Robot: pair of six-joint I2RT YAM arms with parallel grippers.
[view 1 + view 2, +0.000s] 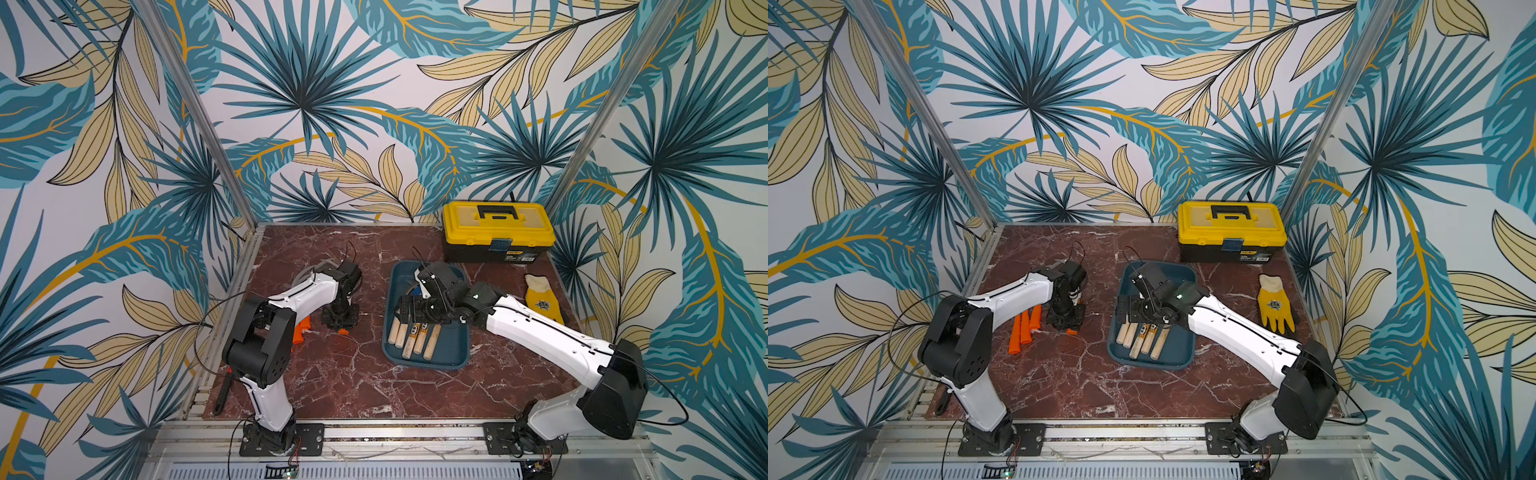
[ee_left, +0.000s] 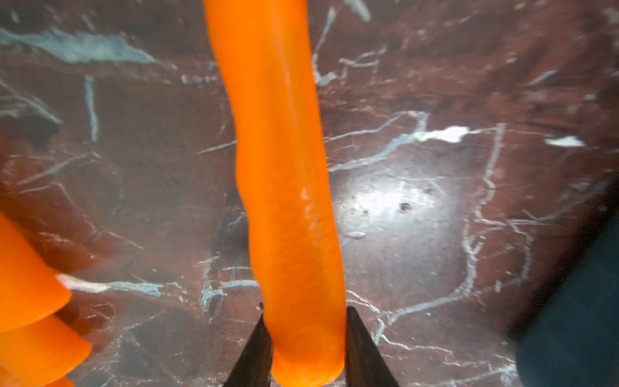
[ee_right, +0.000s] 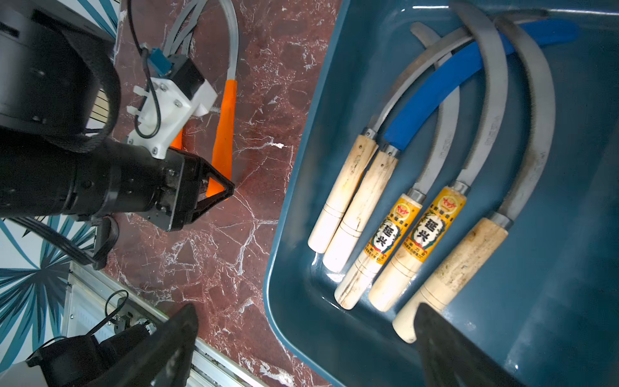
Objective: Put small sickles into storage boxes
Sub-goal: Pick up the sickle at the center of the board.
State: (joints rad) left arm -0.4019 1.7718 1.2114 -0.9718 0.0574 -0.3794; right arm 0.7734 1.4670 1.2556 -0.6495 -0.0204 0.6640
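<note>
Left wrist view: the left gripper [image 2: 305,311] has its jaws pinching the butt end of an orange-handled sickle [image 2: 278,167], one black jaw pressed against each side. Whether the handle rests on the tabletop [image 2: 435,234] or sits just clear of it cannot be told. The handle is smooth, glossy and plastic-looking, slightly waisted and wider at the butt. Expect it to be stiff but slick. With the hold this far back, the steel blade at the other end will probably outweigh the handle and swing down. A grip nearer mid-handle should balance better. Do not take hold on the blade. More orange handles [image 1: 1023,328] lie just beside it, outside the tray.

Further in, the tray [image 1: 453,353] is shallow dark teal plastic with rounded corners. It holds five wooden-handled sickles [image 3: 435,234] side by side. Their handles are pale and scuffed, and two carry yellow labels. The blades are thin, curved, grey and fine-toothed along one edge, apart from one blue blade [image 3: 452,77]. The blades overlap and touch. The right gripper [image 3: 306,311] hovers over the tray's edge, jaws spread wide, holding nothing.

Farthest back is a closed yellow-and-black toolbox [image 1: 498,232], with a yellow glove nearer, at the right side of the table.
</note>
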